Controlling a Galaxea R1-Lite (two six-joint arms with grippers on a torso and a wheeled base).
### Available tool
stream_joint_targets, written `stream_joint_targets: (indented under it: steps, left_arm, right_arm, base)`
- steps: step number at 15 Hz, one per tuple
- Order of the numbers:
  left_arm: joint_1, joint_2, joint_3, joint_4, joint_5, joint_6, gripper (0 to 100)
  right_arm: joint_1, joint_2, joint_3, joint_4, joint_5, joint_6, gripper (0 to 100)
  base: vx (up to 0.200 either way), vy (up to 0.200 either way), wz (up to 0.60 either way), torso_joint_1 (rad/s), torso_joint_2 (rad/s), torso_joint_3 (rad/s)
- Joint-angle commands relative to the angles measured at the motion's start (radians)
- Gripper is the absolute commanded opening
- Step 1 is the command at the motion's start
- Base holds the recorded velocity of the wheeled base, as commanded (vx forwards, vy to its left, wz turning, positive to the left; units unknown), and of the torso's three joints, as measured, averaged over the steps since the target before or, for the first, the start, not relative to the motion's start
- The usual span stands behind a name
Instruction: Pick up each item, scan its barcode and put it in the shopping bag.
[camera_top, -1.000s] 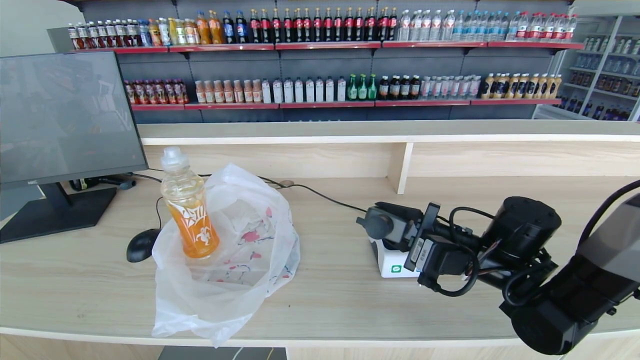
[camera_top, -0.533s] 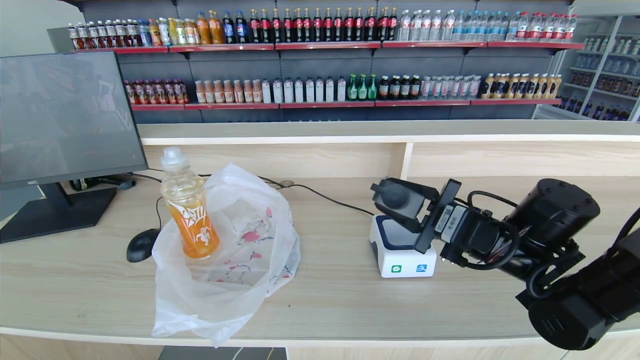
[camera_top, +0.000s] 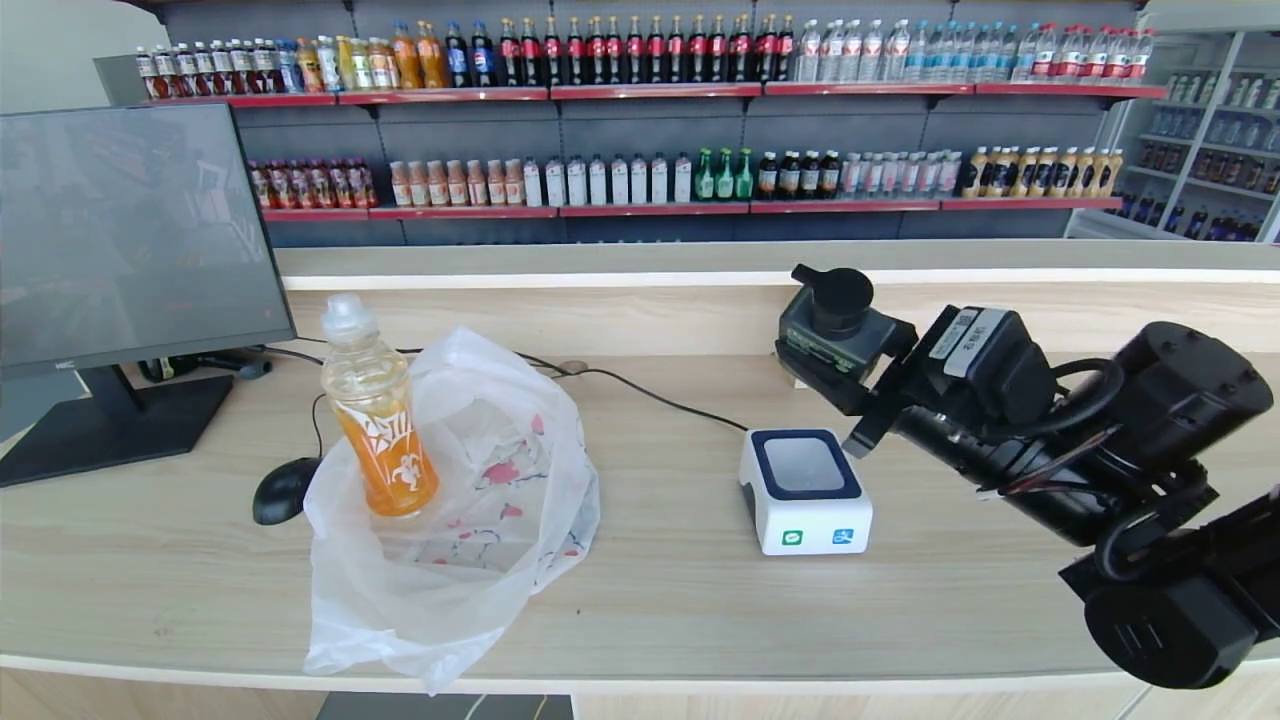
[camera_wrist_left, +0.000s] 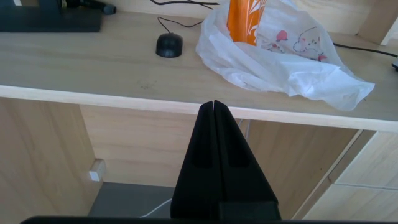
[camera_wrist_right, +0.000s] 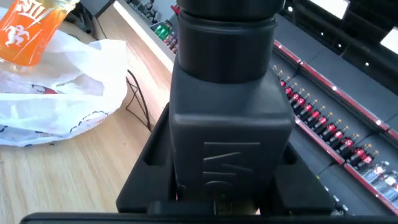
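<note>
Both pincers are closed: my right pincer (camera_top: 845, 365) clamps a dark capped bottle (camera_top: 838, 300), I think, up behind the scanner (camera_top: 805, 490); my left pincer (camera_wrist_left: 214, 109) is empty below the tabletop (camera_top: 680, 600) edge. An orange drink (camera_top: 380, 430) stands in the shopping bag (camera_top: 480, 560).

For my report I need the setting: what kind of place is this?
Probably a shop checkout: shelves of drinks behind the counter, a scanner and a monitor on it, and a shopping bag.
</note>
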Motion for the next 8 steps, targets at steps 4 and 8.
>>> stream_joint_targets:
  steps: [4, 8]
  left_arm:
    - [0.000, 0.000, 0.000, 0.000, 0.000, 0.001, 0]
    - [0.000, 0.000, 0.000, 0.000, 0.000, 0.002, 0]
  right_arm:
    - [0.041, -0.048, 0.017, -0.001, -0.197, 0.323, 0]
    - [0.070, -0.047, 0.034, -0.001, -0.400, 0.429, 0]
  base:
    - [0.000, 0.000, 0.00, 0.000, 0.00, 0.000]
    - [0.000, 0.000, 0.00, 0.000, 0.00, 0.000]
